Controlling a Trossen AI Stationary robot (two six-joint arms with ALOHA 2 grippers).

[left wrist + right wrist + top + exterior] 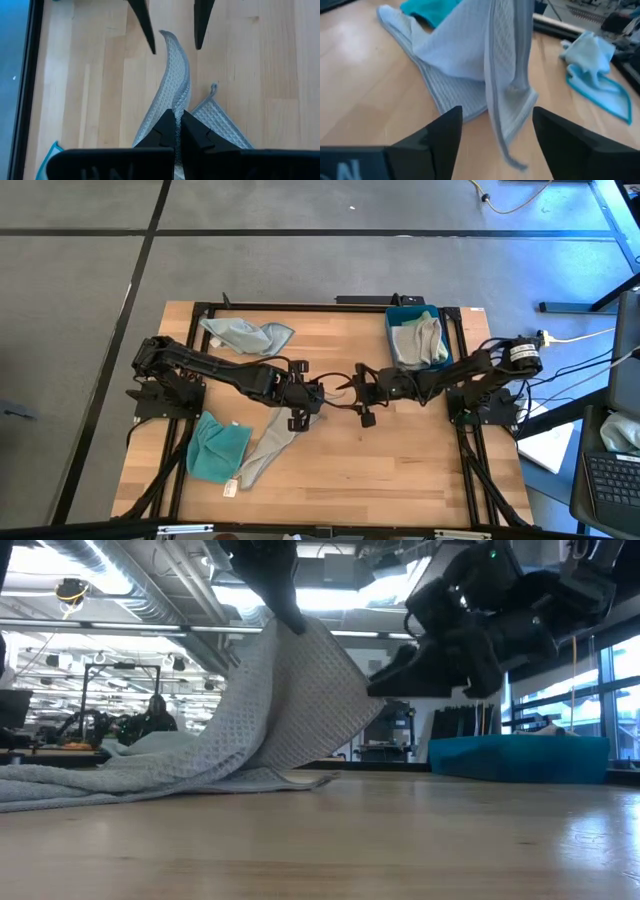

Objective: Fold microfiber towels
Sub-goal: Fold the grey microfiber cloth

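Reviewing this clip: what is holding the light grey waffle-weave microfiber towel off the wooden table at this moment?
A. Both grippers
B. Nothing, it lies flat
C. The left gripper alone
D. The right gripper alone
C. The left gripper is pinched shut on the light grey waffle-weave towel, while the right gripper stands open around its hanging corner.

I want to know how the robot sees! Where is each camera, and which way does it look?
High: above, looking straight down at both arms.
Low: at table height, looking across at the hanging grey towel.
Left wrist: past the left pincer, shut on that towel; the right pincer's tips show beyond.
Right wrist: between the open right pincer fingers, at the towel.
All four share the grey towel.
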